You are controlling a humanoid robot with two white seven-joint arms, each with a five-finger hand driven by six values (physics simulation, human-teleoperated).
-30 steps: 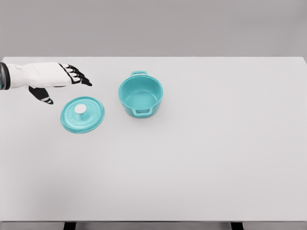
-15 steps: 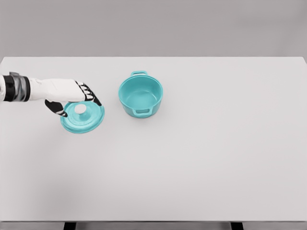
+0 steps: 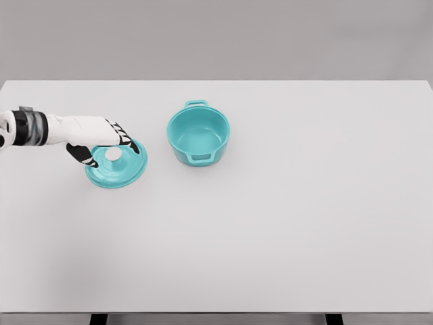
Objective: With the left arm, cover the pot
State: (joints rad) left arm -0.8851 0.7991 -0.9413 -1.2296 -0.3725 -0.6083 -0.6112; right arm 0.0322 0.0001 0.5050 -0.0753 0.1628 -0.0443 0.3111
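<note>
The teal lid (image 3: 116, 166) is lying flat on the white desk (image 3: 284, 223), knob (image 3: 113, 155) facing up. The left robot hand (image 3: 101, 139) is hovering over it, fingers (image 3: 126, 139) and thumb spread around the knob, gripping nothing. Just beyond to the right, the open pot (image 3: 198, 134) is sitting upright, its handles lining up near to far.

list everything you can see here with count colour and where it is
round turquoise pot: one, turquoise, uncovered, upright on the table left of centre, towards the far edge
round turquoise lid: one, turquoise with a white knob, lying flat on the table left of the pot, apart from it
flat white table: one, white, fills most of the view
left hand: one, white with black fingers, reaching in from the left edge, fingers spread around the lid's knob, grasp not clearly closed
right hand: not in view
</note>
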